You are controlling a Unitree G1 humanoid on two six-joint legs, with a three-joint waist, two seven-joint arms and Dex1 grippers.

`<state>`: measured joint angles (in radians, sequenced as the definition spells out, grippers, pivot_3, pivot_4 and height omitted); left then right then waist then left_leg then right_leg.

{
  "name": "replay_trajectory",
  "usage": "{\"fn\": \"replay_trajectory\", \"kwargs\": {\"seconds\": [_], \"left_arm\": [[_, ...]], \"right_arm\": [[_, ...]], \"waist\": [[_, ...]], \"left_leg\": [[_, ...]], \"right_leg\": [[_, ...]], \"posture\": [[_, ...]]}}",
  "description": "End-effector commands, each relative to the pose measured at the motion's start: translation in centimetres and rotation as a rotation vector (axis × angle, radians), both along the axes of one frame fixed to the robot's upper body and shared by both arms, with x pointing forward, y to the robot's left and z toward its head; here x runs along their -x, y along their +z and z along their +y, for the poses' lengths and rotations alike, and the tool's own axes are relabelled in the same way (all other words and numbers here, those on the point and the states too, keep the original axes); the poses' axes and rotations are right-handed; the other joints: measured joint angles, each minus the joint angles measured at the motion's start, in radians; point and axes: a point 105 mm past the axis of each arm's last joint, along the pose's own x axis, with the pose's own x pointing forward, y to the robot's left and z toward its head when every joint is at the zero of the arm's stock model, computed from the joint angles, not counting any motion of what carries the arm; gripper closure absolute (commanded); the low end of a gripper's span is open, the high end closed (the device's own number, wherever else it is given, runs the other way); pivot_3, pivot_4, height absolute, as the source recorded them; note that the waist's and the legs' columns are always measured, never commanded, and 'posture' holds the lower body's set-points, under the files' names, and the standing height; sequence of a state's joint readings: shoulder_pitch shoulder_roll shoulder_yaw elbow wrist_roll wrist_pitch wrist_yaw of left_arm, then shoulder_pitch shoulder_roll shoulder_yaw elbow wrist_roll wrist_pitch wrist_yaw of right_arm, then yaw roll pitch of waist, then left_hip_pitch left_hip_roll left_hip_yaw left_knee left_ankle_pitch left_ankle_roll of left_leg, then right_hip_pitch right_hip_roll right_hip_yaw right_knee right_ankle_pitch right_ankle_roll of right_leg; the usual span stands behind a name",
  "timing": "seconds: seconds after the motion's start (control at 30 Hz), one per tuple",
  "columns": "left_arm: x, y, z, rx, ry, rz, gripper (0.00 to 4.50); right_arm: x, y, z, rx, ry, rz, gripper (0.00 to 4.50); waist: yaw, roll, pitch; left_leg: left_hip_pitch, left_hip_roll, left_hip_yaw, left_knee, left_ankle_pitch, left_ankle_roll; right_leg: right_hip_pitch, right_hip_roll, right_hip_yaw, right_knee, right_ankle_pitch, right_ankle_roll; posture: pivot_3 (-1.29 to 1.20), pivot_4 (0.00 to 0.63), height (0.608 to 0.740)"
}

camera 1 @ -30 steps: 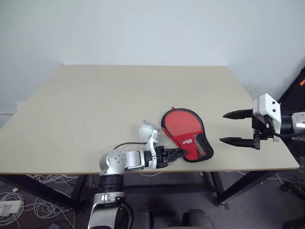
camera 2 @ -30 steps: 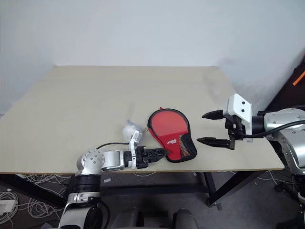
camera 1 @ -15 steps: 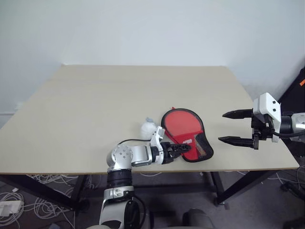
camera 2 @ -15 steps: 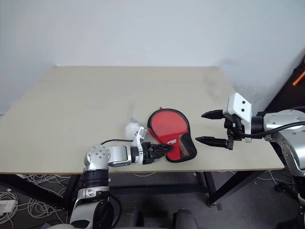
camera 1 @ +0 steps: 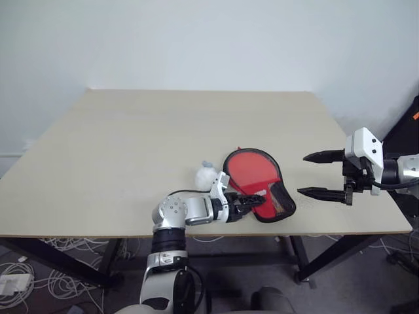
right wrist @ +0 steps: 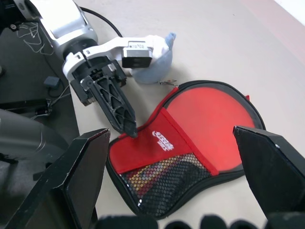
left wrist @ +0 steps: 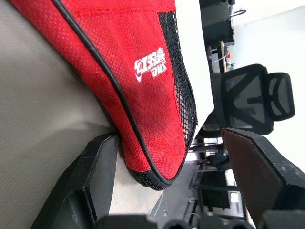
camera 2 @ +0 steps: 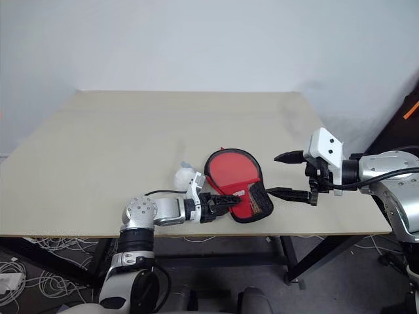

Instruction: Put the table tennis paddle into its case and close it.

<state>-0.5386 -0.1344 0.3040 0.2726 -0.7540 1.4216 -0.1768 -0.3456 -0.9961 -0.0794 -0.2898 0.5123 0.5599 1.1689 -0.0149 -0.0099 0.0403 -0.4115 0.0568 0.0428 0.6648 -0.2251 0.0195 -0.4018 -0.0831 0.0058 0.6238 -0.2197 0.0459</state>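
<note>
Table (camera 1: 131,150): left claw (camera 1: 252,204) straddles case (camera 1: 258,180) edge; right claw (camera 1: 321,175) level, wide.

The case (camera 1: 258,184) lies near the front edge of the table (camera 1: 131,144), toward the front right corner. The left gripper (camera 1: 252,202) sits at the case's narrow end with its fingers spread around that end, and a small white and blue thing (camera 1: 205,174) lies just beside the case on its left. The right gripper (camera 1: 319,174) hangs wide open past the case's right side, with bare table between them.
</note>
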Motion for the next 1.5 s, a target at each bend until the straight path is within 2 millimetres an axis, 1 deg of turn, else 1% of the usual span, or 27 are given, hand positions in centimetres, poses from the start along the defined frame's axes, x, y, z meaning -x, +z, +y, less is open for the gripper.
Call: {"fn": "replay_trajectory", "kwargs": {"seconds": [0.03, 0.1, 0.2, 0.3, 0.5, 0.6, 0.7, 0.77, 1.13, 1.2, 1.33, 1.5], "left_arm": [[0.1, -1.1, -0.4, -0.044, -0.003, 0.039, 1.71], [0.0, -1.1, -0.6, -0.05, -0.006, 0.044, 2.32], [0.0, -1.4, -0.5, -0.067, -0.012, 0.052, 3.45], [0.1, -1.6, -0.4, -0.083, -0.018, 0.063, 4.45], [0.3, -1.6, -0.2, -0.104, -0.045, 0.056, 4.49], [0.6, -0.7, -0.3, -0.067, -0.084, 0.048, 4.49], [1.3, 0.9, -0.3, -0.027, -0.148, 0.03, 4.49], [1.9, 1.6, 0.1, -0.019, -0.196, -0.006, 4.49], [4.6, 3.5, 3.7, -0.006, -0.305, -0.1, 4.49], [5.6, 3.7, 4.3, 0.004, -0.322, -0.103, 4.49], [7.0, 4.0, 4.7, 0.011, -0.319, -0.094, 4.49], [7.8, 4.3, 4.8, 0.001, -0.265, -0.057, 4.49]], "right_arm": [[0.2, 1.5, 0.9, -0.018, 0.033, -0.055, 0.0], [0.3, 1.7, 1.1, -0.02, 0.042, -0.06, 0.0], [0.5, 2.0, 1.5, -0.025, 0.051, -0.067, 0.0], [0.6, 2.1, 1.7, -0.029, 0.058, -0.072, 0.0], [0.6, 2.3, 2.1, -0.036, 0.065, -0.078, 0.0], [0.6, 2.3, 2.3, -0.039, 0.068, -0.078, 0.0], [0.6, 2.3, 2.3, -0.04, 0.07, -0.078, 0.0], [0.5, 2.4, 2.3, -0.041, 0.071, -0.078, 0.0], [0.4, 2.2, 2.5, -0.046, 0.077, -0.074, 0.0], [0.5, 2.1, 2.5, -0.048, 0.079, -0.073, 0.0], [0.6, 2.1, 2.6, -0.05, 0.083, -0.071, 0.0], [0.6, 2.0, 2.8, -0.053, 0.089, -0.068, 0.0]], "waist": [[0.001, 0.0, 0.0], [0.001, 0.0, 0.0], [0.0, 0.0, 0.0], [0.0, 0.001, -0.001], [0.0, 0.001, -0.001], [0.0, 0.0, -0.001], [-0.002, 0.0, -0.001], [-0.006, 0.0, -0.001], [-0.005, 0.0, -0.001], [-0.005, 0.0, -0.001], [-0.005, 0.0, -0.001], [-0.004, 0.0, -0.001]], "left_leg": [[0.0, 0.0, 0.0, 0.0, 0.0, 0.0], [0.0, 0.0, 0.0, 0.0, 0.0, 0.0], [0.0, 0.0, 0.0, 0.0, 0.0, 0.0], [0.0, 0.0, 0.0, 0.0, 0.0, 0.0], [0.001, 0.0, 0.0, 0.0, 0.0, 0.0], [0.001, 0.0, 0.0, 0.0, 0.0, 0.0], [0.0, 0.0, 0.0, -0.001, 0.0, 0.0], [-0.001, 0.0, 0.0, -0.002, 0.0, 0.0], [-0.001, 0.0, 0.001, -0.002, 0.0, 0.0], [-0.001, 0.0, 0.001, -0.002, 0.0, 0.0], [-0.001, 0.0, 0.001, -0.002, 0.0, 0.0], [-0.001, 0.0, 0.002, -0.002, 0.0, 0.0]], "right_leg": [[0.0, 0.0, 0.0, 0.0, 0.0, 0.0], [0.0, 0.0, 0.0, 0.0, 0.0, 0.0], [0.0, 0.0, 0.0, 0.0, 0.0, 0.0], [0.0, 0.0, 0.0, 0.0, 0.0, 0.0], [0.001, -0.001, -0.001, 0.0, 0.0, 0.0], [0.001, -0.001, -0.001, 0.0, 0.0, 0.0], [0.0, -0.001, 0.0, 0.0, 0.0, 0.001], [-0.002, -0.001, 0.0, 0.0, 0.0, 0.001], [-0.004, -0.001, 0.001, 0.001, 0.0, 0.001], [-0.004, -0.001, 0.002, 0.001, 0.0, 0.001], [-0.004, -0.001, 0.002, 0.001, 0.0, 0.0], [-0.004, -0.001, 0.003, 0.002, 0.0, -0.001]], "posture": [[0.0, 0.0, 0.74], [0.0, 0.0, 0.74], [0.0, 0.0, 0.74], [0.0, 0.0, 0.74], [0.0, 0.0, 0.74], [0.0, 0.0, 0.74], [0.0, 0.0, 0.74], [0.0, 0.0, 0.74], [0.0, 0.0, 0.74], [0.0, 0.0, 0.74], [0.0, 0.0, 0.74], [0.0, 0.0, 0.74]]}}
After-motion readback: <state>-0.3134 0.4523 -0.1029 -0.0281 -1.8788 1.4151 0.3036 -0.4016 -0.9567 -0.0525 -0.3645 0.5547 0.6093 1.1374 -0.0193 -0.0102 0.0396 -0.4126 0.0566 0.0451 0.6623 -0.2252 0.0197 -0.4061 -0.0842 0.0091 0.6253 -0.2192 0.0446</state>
